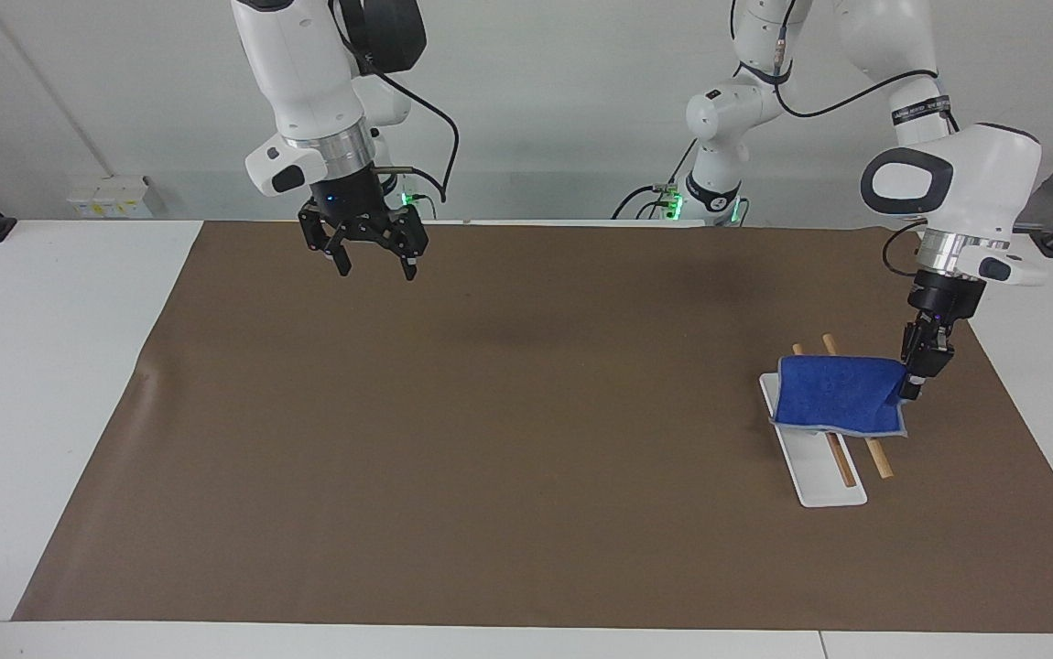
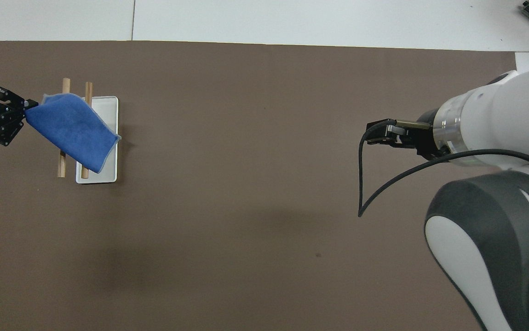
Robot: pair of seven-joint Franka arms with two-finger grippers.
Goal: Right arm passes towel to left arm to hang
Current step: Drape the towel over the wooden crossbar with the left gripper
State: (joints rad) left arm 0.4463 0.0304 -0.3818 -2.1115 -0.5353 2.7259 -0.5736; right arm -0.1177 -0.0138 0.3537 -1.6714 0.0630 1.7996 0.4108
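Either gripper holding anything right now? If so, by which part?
Left gripper is shut on the towel, pinching one corner while the cloth drapes across the rack's wooden rods. Right gripper is open, holding nothing.

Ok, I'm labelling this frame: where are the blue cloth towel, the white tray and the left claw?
blue cloth towel (image 1: 833,394), facing view, middle of the cloth.
white tray (image 1: 829,492), facing view, bare end.
left claw (image 1: 913,388), facing view, fingertips shut on the towel's corner.
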